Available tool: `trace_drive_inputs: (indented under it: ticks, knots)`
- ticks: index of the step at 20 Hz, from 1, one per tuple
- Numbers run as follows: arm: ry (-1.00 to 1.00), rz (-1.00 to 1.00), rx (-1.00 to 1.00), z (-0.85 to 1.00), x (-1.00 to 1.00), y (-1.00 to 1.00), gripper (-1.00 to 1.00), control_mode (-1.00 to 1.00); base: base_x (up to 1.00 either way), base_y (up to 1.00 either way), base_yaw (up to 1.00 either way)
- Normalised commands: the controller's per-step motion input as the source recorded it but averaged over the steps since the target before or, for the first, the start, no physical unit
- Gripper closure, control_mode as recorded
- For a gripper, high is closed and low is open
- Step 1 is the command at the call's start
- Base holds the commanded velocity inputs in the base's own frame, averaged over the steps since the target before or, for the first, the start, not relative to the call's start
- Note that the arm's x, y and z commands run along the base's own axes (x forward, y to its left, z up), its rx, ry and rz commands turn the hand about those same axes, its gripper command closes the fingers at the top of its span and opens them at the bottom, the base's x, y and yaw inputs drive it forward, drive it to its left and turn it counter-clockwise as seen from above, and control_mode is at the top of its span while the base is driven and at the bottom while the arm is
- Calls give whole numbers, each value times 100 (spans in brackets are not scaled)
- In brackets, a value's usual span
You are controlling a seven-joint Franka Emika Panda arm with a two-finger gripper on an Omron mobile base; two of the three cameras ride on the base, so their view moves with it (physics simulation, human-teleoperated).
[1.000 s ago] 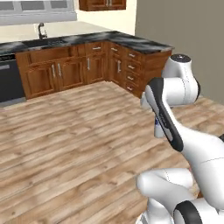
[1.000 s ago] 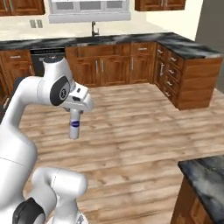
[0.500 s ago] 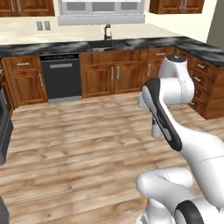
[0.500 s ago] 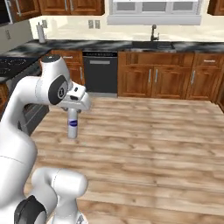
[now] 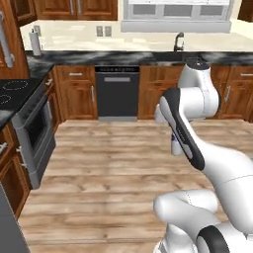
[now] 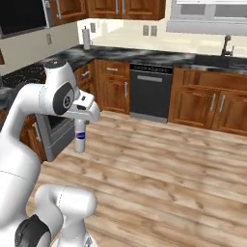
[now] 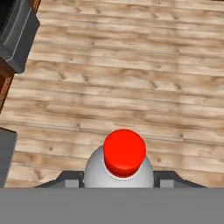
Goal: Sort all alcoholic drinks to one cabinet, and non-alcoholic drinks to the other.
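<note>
Your claw (image 6: 81, 121) sits left of centre in the right base view, closed partway around the neck of a white bottle (image 6: 80, 137) with a blue label, which hangs upright below it over the wooden floor (image 6: 159, 164); in the hand view the bottle's red cap (image 7: 124, 152) sits at bottom centre between the two finger tips. Beyond it, a black dishwasher (image 5: 117, 92) stands under the dark stone counter (image 5: 123, 57) at upper centre of the left base view, with a steel oven (image 5: 34, 134) at left. The reddish-brown cabinet (image 5: 11, 45) with its grey bar handle (image 5: 4, 39) fills the upper left corner there.
</note>
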Motion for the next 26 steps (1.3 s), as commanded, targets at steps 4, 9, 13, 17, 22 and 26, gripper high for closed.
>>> trace_drive_inputs:
  ticks: [4, 9, 13, 17, 22, 26]
  knots:
    - [0, 0, 0, 0, 0, 0, 100, 100, 100, -17, 54]
    - [0, 0, 0, 0, 0, 0, 100, 100, 100, -16, 62]
    - [0, 0, 0, 0, 0, 0, 100, 100, 100, -23, 67]
    - [0, 0, 0, 0, 0, 0, 100, 100, 100, -27, 66]
    - [0, 0, 0, 0, 0, 0, 100, 100, 100, -32, 64]
    - [0, 0, 0, 0, 0, 0, 100, 100, 100, -28, 64]
